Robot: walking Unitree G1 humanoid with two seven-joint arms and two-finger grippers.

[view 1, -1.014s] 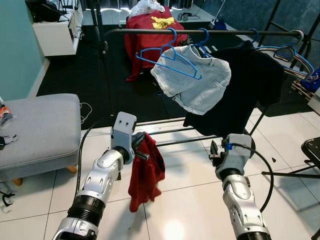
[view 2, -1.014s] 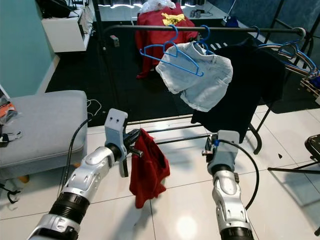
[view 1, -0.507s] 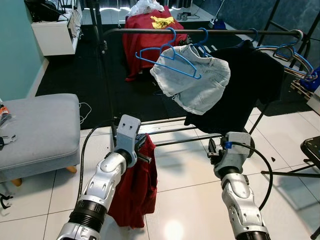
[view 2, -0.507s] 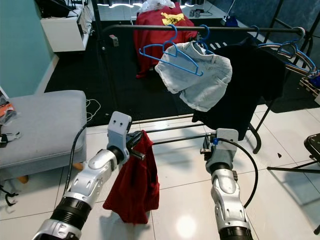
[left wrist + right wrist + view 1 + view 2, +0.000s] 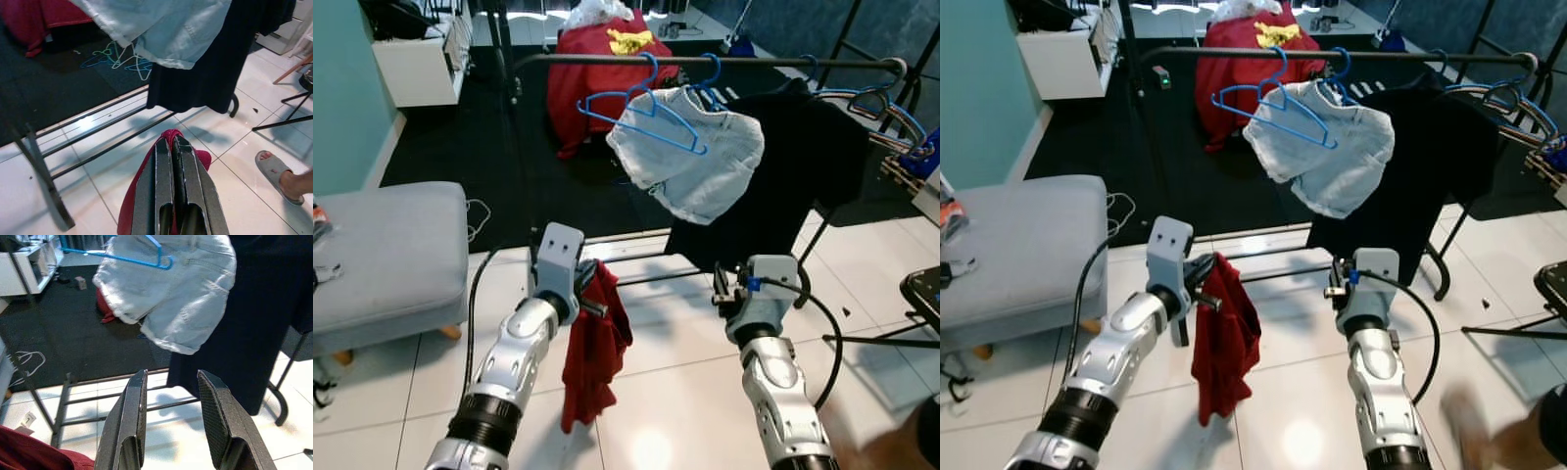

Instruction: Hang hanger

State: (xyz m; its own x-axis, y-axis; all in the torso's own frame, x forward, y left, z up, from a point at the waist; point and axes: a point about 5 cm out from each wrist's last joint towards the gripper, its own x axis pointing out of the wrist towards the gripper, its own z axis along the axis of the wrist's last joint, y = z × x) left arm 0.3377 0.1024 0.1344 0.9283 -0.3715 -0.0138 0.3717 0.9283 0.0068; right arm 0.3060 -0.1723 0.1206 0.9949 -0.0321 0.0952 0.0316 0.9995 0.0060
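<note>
- The red garment [image 5: 595, 348] is plain dark red cloth, bunched at its top and hanging limp in folds above the white tiled floor [image 5: 675, 392], in front of the clothes rack. No hanger can be made out inside it.
- The left gripper [image 5: 172, 152] is clenched on the top of that cloth, its two fingers pressed together with red fabric showing at the tips.
- The right gripper [image 5: 168, 396] holds nothing; its fingers stand apart, raised before the rack's lower bars.
- On the black rail [image 5: 754, 62] hang one empty blue hanger [image 5: 641, 108], a pale denim piece [image 5: 690, 157] on a second blue hanger, and a black garment [image 5: 783, 176]; more blue hangers cluster at the rail's right end.
- No writing is readable anywhere.
- A grey ottoman [image 5: 382, 255] sits to the left.
- A person's sandalled foot [image 5: 276, 171] rests on the tiles to the right.
</note>
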